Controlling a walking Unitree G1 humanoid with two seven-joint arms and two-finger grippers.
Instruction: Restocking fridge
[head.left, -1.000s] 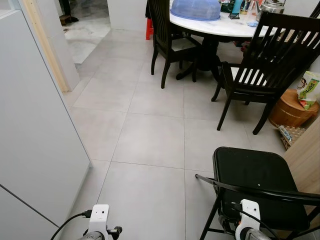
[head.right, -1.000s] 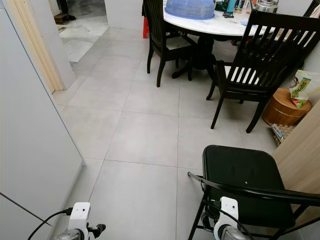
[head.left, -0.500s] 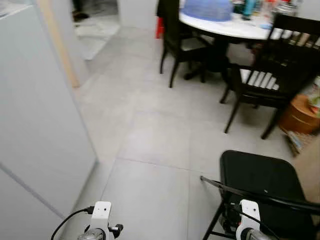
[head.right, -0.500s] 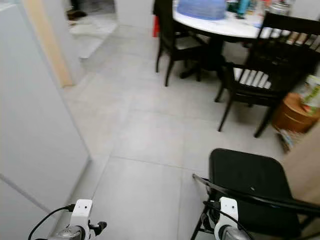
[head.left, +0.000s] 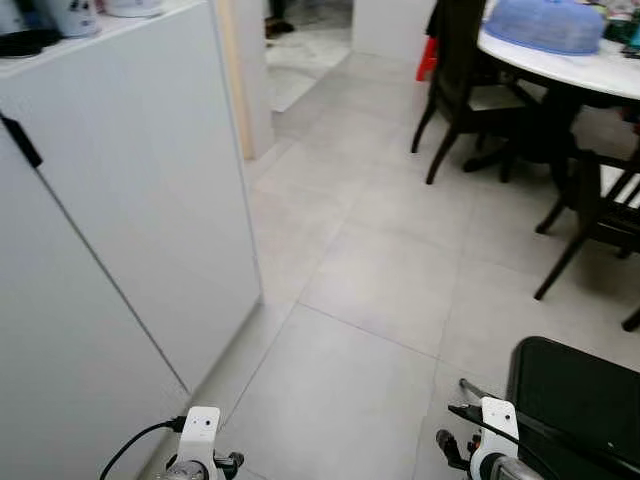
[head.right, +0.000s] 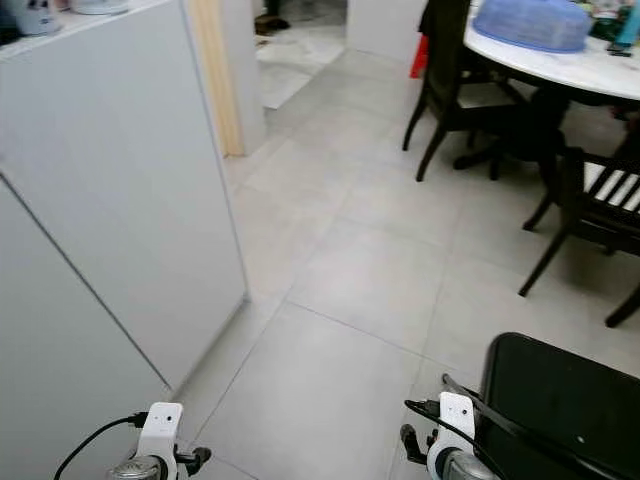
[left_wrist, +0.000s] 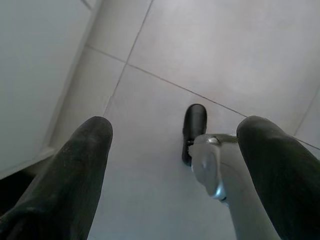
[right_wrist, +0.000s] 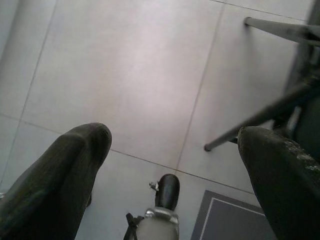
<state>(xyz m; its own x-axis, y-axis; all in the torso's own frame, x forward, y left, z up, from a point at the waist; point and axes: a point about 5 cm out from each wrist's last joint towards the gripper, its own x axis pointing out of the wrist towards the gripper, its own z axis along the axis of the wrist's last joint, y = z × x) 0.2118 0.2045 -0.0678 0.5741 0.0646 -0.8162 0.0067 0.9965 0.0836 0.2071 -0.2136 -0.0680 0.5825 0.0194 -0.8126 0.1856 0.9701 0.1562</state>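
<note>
Big white cabinet (head.left: 120, 200) sits on the robot's left, doors closed, with what looks like a few jars on top, too cropped to be sure. Both arms hang low over the grey tile floor (head.left: 380, 280). Left gripper (left_wrist: 175, 145) has its jaws wide apart, holding nothing; same for the right gripper (right_wrist: 175, 155). A black folding chair (head.left: 580, 400) stands just beside the right arm. Round table (head.left: 600, 65) with dark chairs (head.left: 460, 90) stands well apart, a blue cover (head.left: 545, 25) on it.

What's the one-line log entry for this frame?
phase: walking, near cabinet | left gripper: open, empty, over floor | right gripper: open, empty, beside folding chair
</note>
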